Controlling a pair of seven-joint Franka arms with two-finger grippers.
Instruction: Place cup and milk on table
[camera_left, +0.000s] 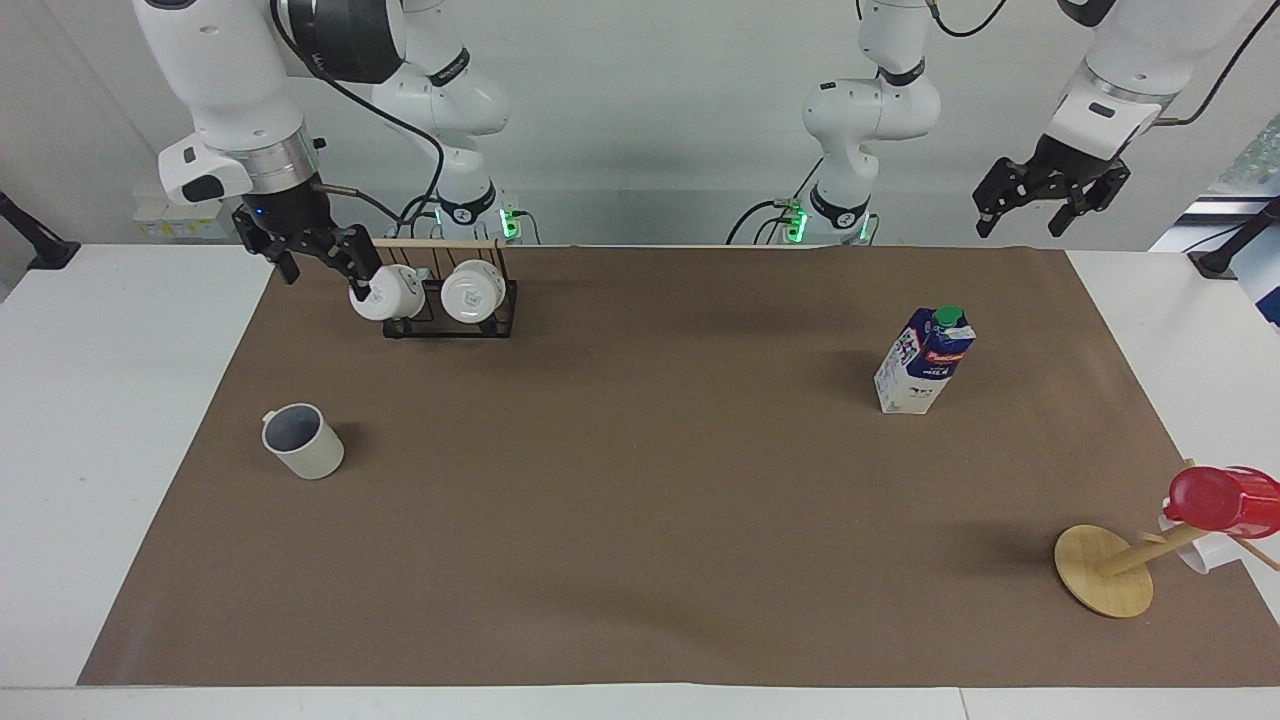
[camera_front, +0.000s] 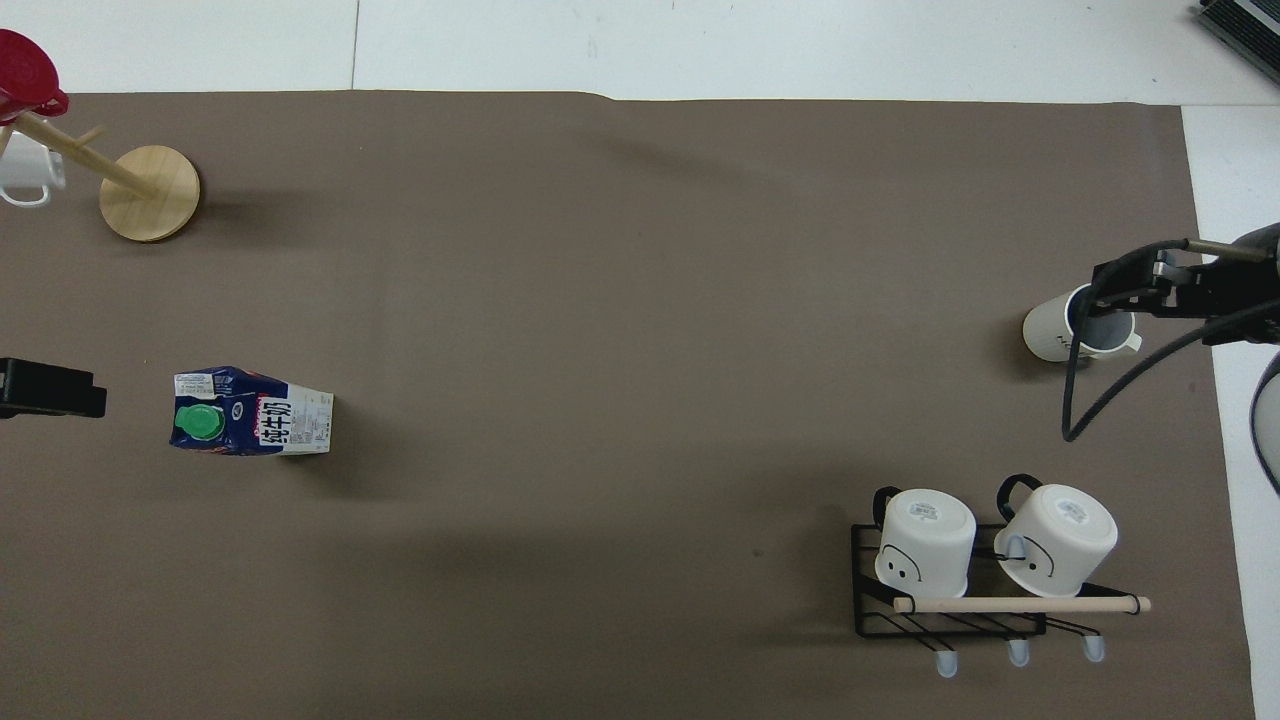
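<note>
My right gripper (camera_left: 315, 258) is up in the air with its fingers apart and nothing between them, over the table edge next to the black wire rack (camera_left: 450, 325); from overhead it overlaps the cup (camera_front: 1075, 330) and hides part of the rim, and only its black tip plus a cable shows there. My left gripper (camera_left: 1050, 195) hangs open and empty too, raised off the left arm's end of the table; overhead just a black sliver at the frame edge, rest cut off. The cup stands upright on the brown sheet (camera_left: 640, 480), toward the right arm's end, farther from me than the rack, apart from it. The milk (camera_left: 925, 362) stands upright on the sheet toward the left arm's end, well apart from the cup. Two white logo cups (camera_left: 430, 292) hang in the rack. The wooden cup tree (camera_left: 1105, 570) sits at the left arm's end, farther out than the milk; its red cup (camera_left: 1225, 500) is partly cut off, and a white cup under it is mostly hidden.
</note>
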